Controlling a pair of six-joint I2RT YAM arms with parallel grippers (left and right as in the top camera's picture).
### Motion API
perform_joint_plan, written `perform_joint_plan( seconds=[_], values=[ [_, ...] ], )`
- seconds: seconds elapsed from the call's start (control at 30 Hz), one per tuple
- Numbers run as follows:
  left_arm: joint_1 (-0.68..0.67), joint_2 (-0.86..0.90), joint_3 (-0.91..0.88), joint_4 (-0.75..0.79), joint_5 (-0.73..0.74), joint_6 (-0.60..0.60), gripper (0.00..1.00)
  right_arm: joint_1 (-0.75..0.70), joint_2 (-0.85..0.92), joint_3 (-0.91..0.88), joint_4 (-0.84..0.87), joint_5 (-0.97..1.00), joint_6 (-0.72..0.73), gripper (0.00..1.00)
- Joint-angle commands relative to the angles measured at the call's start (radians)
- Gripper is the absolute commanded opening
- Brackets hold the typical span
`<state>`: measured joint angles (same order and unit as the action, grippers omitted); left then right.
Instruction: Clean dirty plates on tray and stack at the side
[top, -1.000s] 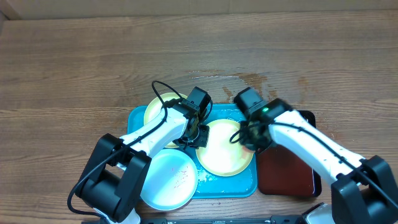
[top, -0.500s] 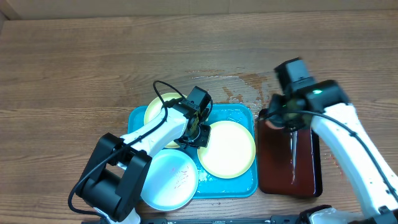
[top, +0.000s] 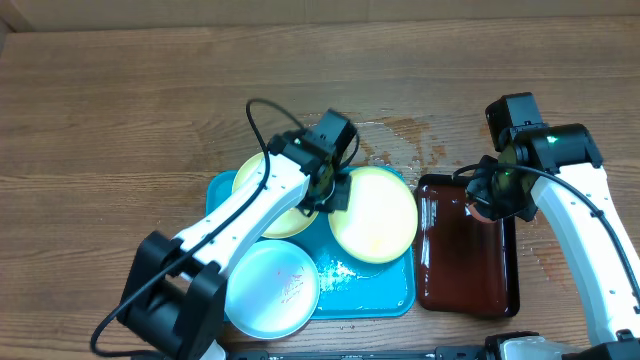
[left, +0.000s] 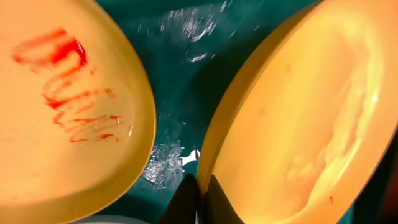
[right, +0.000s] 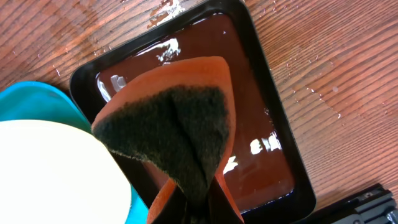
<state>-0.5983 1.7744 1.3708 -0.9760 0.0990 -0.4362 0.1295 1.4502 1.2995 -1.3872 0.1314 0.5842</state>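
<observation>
Overhead: having pulled the right arm off the plates within the last second, now holding the right pincer (top: 490, 200) over the dark red-brown tray (top: 465, 265), forearm trailing back toward the near edge of the desk (top: 120, 100). Meanwhile reaching the left arm diagonally across the turquoise tray (top: 375, 292), clamping the left pincer (top: 328, 192) on the rim of the yellow-green plate (top: 378, 215) and shifting it up and to the right, its edge now reaching just past the tray's right rim. Probably marking the end of wiping for this one and the start of carrying it aside, leaving the smeared plate (top: 250, 178) and the blue-white plate (top: 272, 290) to do. Left wrist: pinching that rim between closed fingertips, seemingly tilting the plate above the wet tray floor, showing only a faint film beside the red scrawl on its neighbour. Right wrist: gripping a folded orange sponge (right: 180, 124) tightly, dark scouring face outward, hanging well above the brown tray's wet floor, catching the turquoise corner and a pale plate edge at lower left.
</observation>
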Motion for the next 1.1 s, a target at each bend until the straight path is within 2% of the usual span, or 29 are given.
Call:
perform_joint_plan(
  seconds=[0.0,0.3,0.57,0.77,0.9,1.07],
  values=[
    [-0.032,-0.045,0.113,-0.045,-0.064,-0.025,0.04,-0.004,-0.006,0.009,0.008,0.014,0.012,0.04],
    [-0.084,-0.045,0.212,-0.104,-0.085,-0.026,0.04,-0.034,-0.006,0.009,0.022,0.042,0.011,0.04],
    [-0.142,-0.045,0.212,-0.063,-0.093,-0.032,0.04,-0.229,-0.006,0.009,0.068,0.002,-0.098,0.04],
    [-0.242,-0.045,0.216,-0.022,-0.219,-0.032,0.04,-0.354,-0.006,0.009,0.084,-0.142,-0.171,0.04],
    [-0.298,-0.042,0.217,0.024,-0.322,-0.014,0.04,-0.365,-0.008,0.011,0.084,-0.157,-0.174,0.04],
    [-0.320,-0.010,0.263,0.039,-0.346,0.004,0.04,-0.365,-0.010,0.027,0.080,-0.176,-0.197,0.04]
  ],
)
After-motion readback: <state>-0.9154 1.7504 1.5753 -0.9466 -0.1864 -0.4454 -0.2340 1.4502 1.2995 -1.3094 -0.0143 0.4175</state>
